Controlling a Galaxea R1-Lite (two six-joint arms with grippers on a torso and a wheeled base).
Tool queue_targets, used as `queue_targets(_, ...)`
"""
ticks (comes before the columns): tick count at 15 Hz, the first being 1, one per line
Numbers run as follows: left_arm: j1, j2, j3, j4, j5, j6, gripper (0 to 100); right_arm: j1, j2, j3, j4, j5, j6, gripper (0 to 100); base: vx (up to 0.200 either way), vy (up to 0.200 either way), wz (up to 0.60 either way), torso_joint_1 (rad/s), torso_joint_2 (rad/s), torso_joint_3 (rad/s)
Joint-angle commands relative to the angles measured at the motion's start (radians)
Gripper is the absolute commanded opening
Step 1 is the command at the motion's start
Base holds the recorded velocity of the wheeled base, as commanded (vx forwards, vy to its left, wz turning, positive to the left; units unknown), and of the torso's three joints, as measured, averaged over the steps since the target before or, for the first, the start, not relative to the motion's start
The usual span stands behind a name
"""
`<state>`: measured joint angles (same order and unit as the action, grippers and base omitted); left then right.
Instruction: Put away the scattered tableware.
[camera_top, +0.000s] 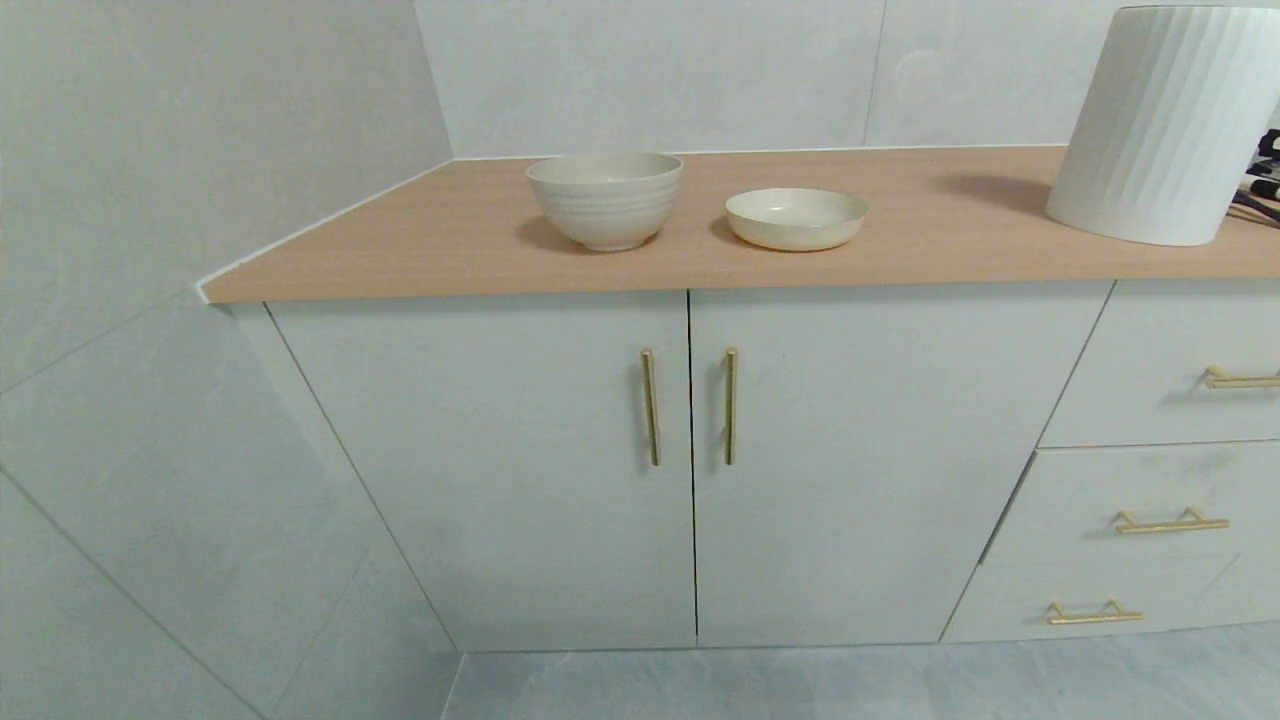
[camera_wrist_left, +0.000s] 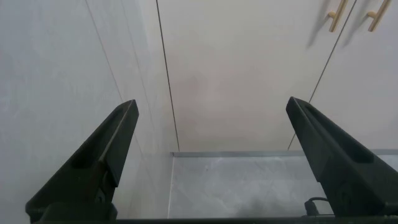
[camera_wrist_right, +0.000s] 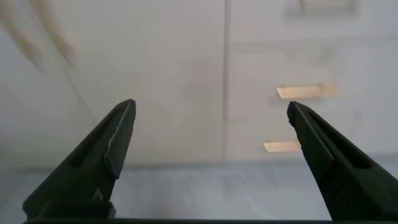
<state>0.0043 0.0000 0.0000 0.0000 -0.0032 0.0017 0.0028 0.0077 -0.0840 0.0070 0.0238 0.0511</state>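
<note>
A deep cream bowl (camera_top: 605, 198) with ribbed sides stands on the wooden countertop (camera_top: 950, 240). A shallow cream dish (camera_top: 796, 217) sits just to its right, apart from it. Below them are two shut white cabinet doors with upright gold handles (camera_top: 651, 405) (camera_top: 731, 404). My left gripper (camera_wrist_left: 211, 112) hangs open low in front of the cabinet, facing the wall corner and floor. My right gripper (camera_wrist_right: 211, 112) is open too, low before the drawer fronts, holding nothing.
A tall white ribbed container (camera_top: 1160, 125) stands at the counter's right end, dark utensils (camera_top: 1262, 180) beside it. Drawers with gold handles (camera_top: 1170, 521) (camera_wrist_right: 300, 92) fill the right of the unit. A tiled wall (camera_top: 150, 250) closes the left side; grey floor (camera_wrist_left: 249, 180) lies below.
</note>
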Motion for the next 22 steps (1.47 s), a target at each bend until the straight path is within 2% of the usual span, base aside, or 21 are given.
queue_targets(1,0.000,0.000,0.000,0.000,0.000,0.000,100,0.036,0.186,-0.218,0.070,0.208,0.035,100,0.000,0.000,0.00,0.000,0.00,0.000)
queue_targets(2,0.000,0.000,0.000,0.000,0.000,0.000,100,0.036,0.227,-0.227,0.077,0.246,0.035,100,0.000,0.000,0.00,0.000,0.00,0.000)
queue_targets(3,0.000,0.000,0.000,0.000,0.000,0.000,100,0.036,0.434,-0.235,0.071,0.389,0.035,100,0.000,0.000,0.00,0.000,0.00,0.000)
queue_targets(5,0.000,0.000,0.000,0.000,0.000,0.000,100,0.082,0.666,-0.292,0.039,0.513,0.041,100,0.000,0.000,0.00,0.000,0.00,0.000)
queue_targets(7,0.000,0.000,0.000,0.000,0.000,0.000,100,0.263,0.968,-0.399,-0.070,0.518,0.085,100,0.000,0.000,0.00,0.000,0.00,0.000)
queue_targets(8,0.000,0.000,0.000,0.000,0.000,0.000,100,0.319,1.100,-0.434,-0.173,0.518,0.101,100,0.000,0.000,0.00,0.000,0.00,0.000)
queue_targets(9,0.000,0.000,0.000,0.000,0.000,0.000,100,0.333,1.166,-0.453,-0.234,0.516,0.110,100,0.000,0.000,0.00,0.000,0.00,0.000)
queue_targets(10,0.000,0.000,0.000,0.000,0.000,0.000,100,0.376,1.310,-0.500,-0.369,0.516,0.136,100,0.000,0.000,0.00,0.000,0.00,0.000)
queue_targets(13,0.000,0.000,0.000,0.000,0.000,0.000,100,0.421,1.523,-0.619,-0.493,0.518,0.177,100,0.000,0.000,0.00,0.000,0.00,0.000)
queue_targets(14,0.000,0.000,0.000,0.000,0.000,0.000,100,0.441,1.641,-0.701,-0.544,0.518,0.179,100,0.000,0.000,0.00,0.000,0.00,0.000)
queue_targets(18,0.000,0.000,0.000,0.000,0.000,0.000,100,0.462,1.855,-0.935,-0.573,0.519,0.245,100,0.000,0.000,0.00,0.000,0.00,0.000)
queue_targets(22,0.000,0.000,0.000,0.000,0.000,0.000,100,0.482,1.973,-0.999,-0.700,0.507,0.242,100,0.000,0.000,0.00,0.000,0.00,0.000)
